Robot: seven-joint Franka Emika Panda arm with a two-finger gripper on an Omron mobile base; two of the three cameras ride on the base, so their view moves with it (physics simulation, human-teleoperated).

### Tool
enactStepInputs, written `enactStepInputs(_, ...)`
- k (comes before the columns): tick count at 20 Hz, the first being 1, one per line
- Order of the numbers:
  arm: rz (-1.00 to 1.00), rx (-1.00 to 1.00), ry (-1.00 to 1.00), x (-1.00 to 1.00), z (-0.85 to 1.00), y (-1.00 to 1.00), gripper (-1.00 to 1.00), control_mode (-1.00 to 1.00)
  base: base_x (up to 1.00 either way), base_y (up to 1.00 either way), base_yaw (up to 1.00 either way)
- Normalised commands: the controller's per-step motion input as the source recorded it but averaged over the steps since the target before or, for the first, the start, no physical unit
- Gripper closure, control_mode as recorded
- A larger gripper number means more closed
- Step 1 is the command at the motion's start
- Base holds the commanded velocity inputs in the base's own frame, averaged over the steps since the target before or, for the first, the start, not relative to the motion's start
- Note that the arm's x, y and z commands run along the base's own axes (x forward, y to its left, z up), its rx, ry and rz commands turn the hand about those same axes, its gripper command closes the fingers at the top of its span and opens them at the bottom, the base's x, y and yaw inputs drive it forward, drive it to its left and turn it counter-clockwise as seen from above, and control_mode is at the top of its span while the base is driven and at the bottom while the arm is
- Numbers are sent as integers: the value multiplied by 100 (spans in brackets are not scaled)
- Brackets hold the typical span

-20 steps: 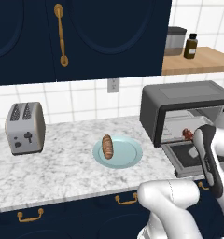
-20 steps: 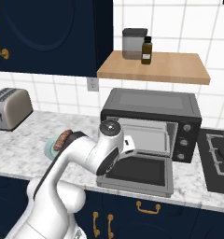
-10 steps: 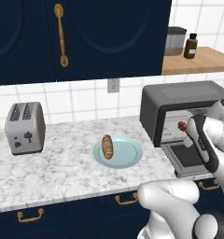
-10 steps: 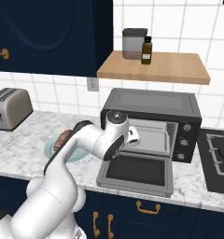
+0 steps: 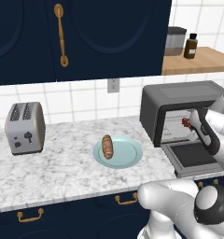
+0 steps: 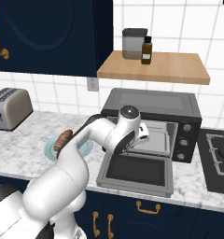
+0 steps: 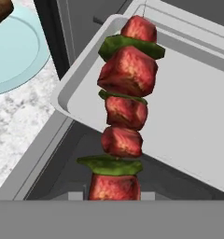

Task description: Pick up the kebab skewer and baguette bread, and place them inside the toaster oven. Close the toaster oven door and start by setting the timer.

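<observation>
My gripper (image 5: 194,125) is shut on the kebab skewer (image 7: 125,107), whose red meat chunks and green pieces hang over the front edge of the grey tray (image 7: 193,107) inside the toaster oven (image 5: 184,105). In the left base view the kebab skewer (image 5: 185,123) sits right at the oven's mouth. The toaster oven door (image 6: 137,170) lies open and flat over the counter edge. On the pale blue plate (image 5: 128,156), left of the oven, lies the baguette bread (image 5: 107,146). My fingertips are mostly hidden below the skewer in the hand view.
A silver two-slot toaster (image 5: 25,127) stands at the counter's left. A wooden shelf (image 6: 153,65) with a canister and a brown bottle hangs above the oven. A stovetop (image 6: 221,158) lies to its right. Dark cabinets hang overhead.
My hand has carried the skewer up and forward from above the open door to the oven's mouth. The bread and plate have not moved.
</observation>
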Motion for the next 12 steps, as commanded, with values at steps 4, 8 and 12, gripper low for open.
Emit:
enactStepInputs(4, 0, 0, 0, 19, -3, 0, 100, -100, 0, 0, 0)
enactStepInputs(8, 0, -2, 0, 10, -3, 4, 100, -100, 0, 0, 0)
enactStepInputs(12, 0, 0, -1, 27, -2, 0, 100, -100, 0, 0, 0)
